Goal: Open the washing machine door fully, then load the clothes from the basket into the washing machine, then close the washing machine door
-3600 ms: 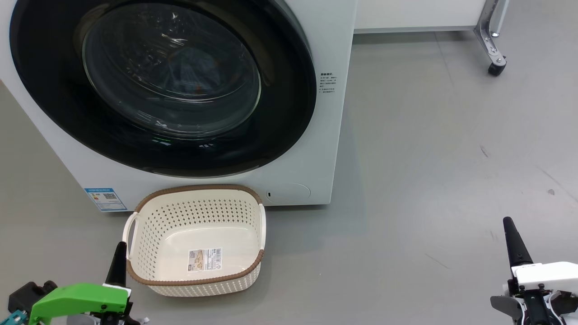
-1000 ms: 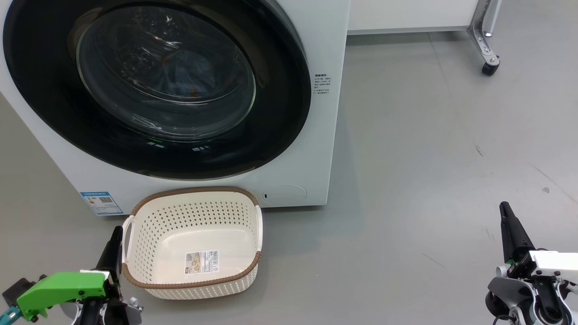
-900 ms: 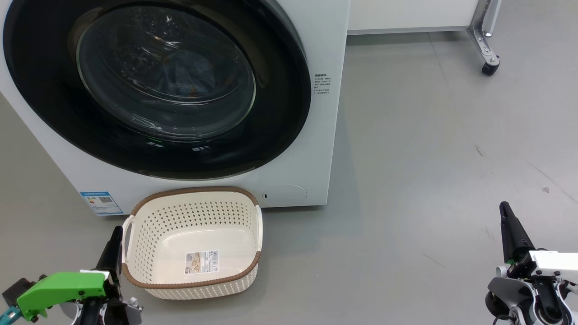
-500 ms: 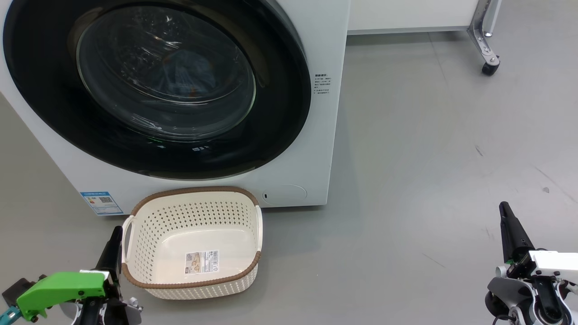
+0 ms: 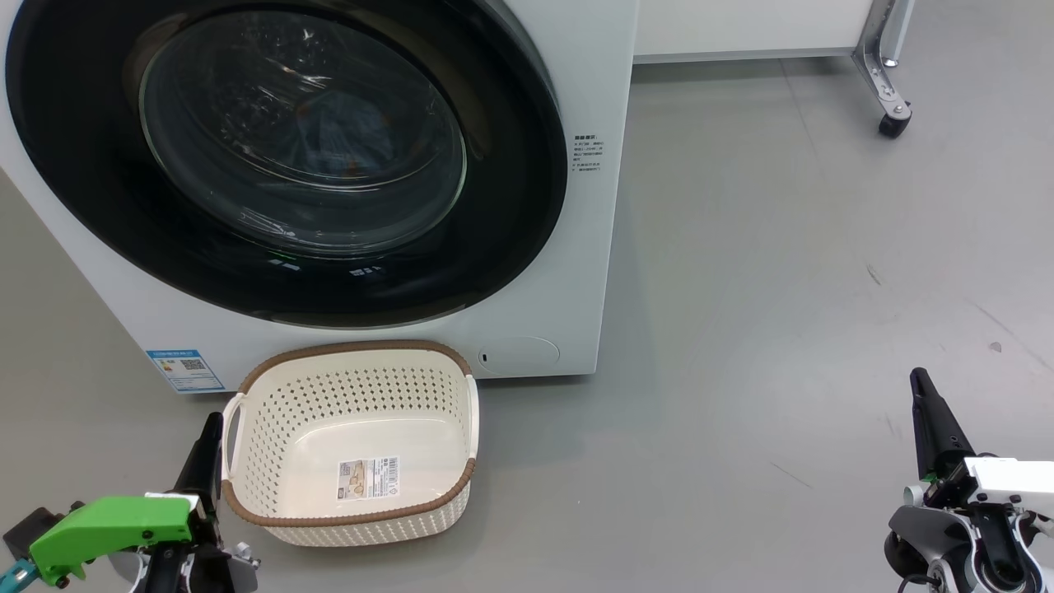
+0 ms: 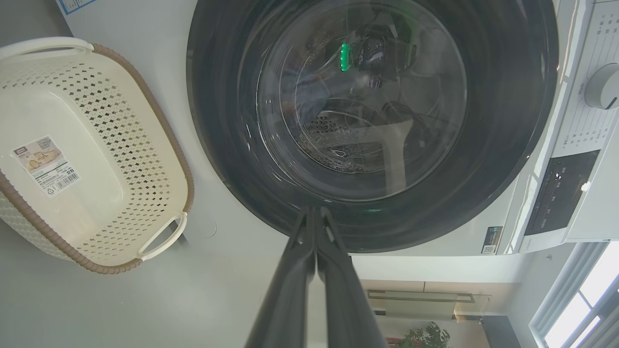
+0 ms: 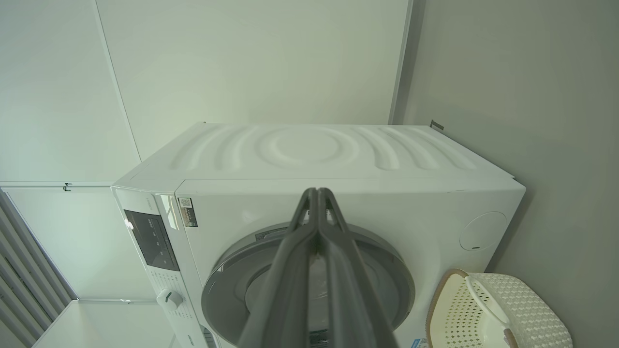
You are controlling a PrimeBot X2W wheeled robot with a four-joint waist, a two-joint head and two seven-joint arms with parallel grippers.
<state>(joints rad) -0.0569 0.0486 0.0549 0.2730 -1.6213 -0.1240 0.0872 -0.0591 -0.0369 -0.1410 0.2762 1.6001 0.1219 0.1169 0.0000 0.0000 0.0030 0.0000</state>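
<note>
The washing machine (image 5: 594, 247) stands white at the upper left, and its door (image 5: 519, 206), black-rimmed with a glass bowl, lies flat against the front. Blue clothes (image 5: 346, 136) show dimly through the glass, inside the drum. The basket (image 5: 272, 436) sits on the floor below the door with just a label sticker on its bottom. My left gripper (image 5: 212, 428) is shut beside the basket's left handle. My right gripper (image 5: 921, 387) is shut over bare floor at the lower right. The left wrist view has its gripper (image 6: 314, 212) pointing at the door (image 6: 508, 121), basket (image 6: 145, 159) alongside. In the right wrist view the gripper (image 7: 316, 193) faces the machine (image 7: 314, 150).
A metal leg with a caster (image 5: 891, 123) stands at the back right below a white panel (image 5: 741, 25). Grey floor (image 5: 782, 288) stretches to the right of the machine. The control panel (image 6: 561, 193) and dial (image 6: 602, 87) show in the left wrist view.
Nothing has moved over the last second. Since the oldest frame the head camera has shifted a little and both grippers sit slightly higher in the picture.
</note>
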